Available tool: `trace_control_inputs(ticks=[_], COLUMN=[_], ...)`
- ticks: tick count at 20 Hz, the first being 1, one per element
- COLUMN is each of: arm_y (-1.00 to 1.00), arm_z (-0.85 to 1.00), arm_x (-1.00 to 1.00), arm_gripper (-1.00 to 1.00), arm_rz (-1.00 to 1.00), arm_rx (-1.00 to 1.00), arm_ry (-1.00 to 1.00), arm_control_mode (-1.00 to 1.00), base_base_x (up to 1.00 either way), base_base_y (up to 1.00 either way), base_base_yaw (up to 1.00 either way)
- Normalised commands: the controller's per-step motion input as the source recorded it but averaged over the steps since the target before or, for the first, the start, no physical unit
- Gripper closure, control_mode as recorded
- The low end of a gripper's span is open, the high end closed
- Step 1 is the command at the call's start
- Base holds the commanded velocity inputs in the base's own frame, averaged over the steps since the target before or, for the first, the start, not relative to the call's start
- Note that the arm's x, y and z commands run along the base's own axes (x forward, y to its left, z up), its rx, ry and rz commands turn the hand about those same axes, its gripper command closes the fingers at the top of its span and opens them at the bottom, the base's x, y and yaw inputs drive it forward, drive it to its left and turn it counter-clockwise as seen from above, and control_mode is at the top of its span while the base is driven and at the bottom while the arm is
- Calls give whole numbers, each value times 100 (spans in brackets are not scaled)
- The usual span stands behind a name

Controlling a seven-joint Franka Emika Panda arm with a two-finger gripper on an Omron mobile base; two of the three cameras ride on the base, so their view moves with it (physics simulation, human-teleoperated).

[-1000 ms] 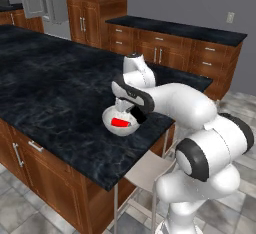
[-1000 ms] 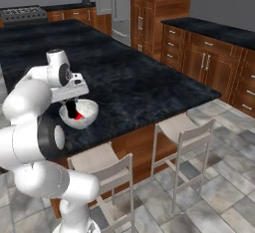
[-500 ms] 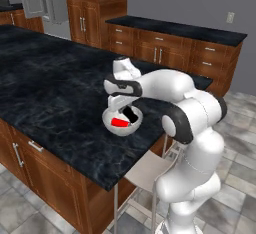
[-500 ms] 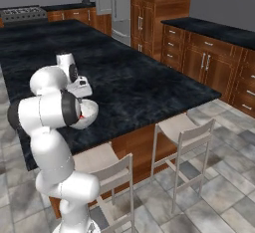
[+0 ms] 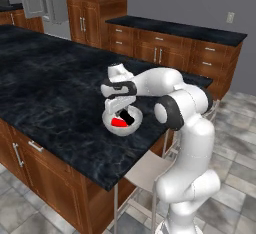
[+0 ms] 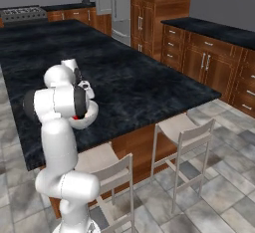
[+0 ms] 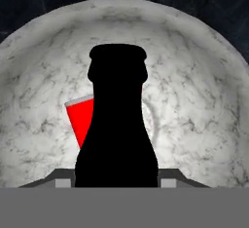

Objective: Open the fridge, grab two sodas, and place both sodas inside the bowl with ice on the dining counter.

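Hand view shows the black bottle (image 7: 116, 124) side-on, which is between the two finger tips of the claw (image 7: 116, 182); the jaws sit against its sides, clamped on it. Behind the bottle, the red can (image 7: 81, 120) lies in the white bowl (image 7: 204, 100), whose inside is pale and marbled like ice.

Left base view has the claw (image 5: 120, 112) reaching down into the bowl (image 5: 120, 129), with the bottle (image 5: 126, 117) dark beside the can (image 5: 118, 123). The bowl rests on the black stone top of the dining counter (image 5: 45, 93), near its front edge, with a stool (image 5: 150, 170) tucked just below.

Right base view shows the bowl (image 6: 89, 116) partly hidden behind the arm. Far back, past the counter (image 6: 129, 77), stands the grey fridge (image 6: 112, 5), between wood cabinets (image 6: 149, 13).
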Motion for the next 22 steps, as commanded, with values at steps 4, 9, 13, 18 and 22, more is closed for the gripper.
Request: trace_control_inputs(ticks=[4,9,13,18,22], arm_y=[6,-1,0,-3,-31], arm_z=[-31,-13,-1,10,26], arm_x=[26,0,-49,-30,-47], arm_gripper=[-100,-100,-100,-100,-100], arm_rz=[2,2,0,0,0], arm_rx=[0,0,2,7,11], arm_ry=[0,-2,-8,-8,-16], arm_control_mode=[-100,-100,-100,-100,-100], base_base_x=[0,0,0,0,0], base_base_y=[0,0,0,0,0], base_base_yaw=[0,0,0,0,0])
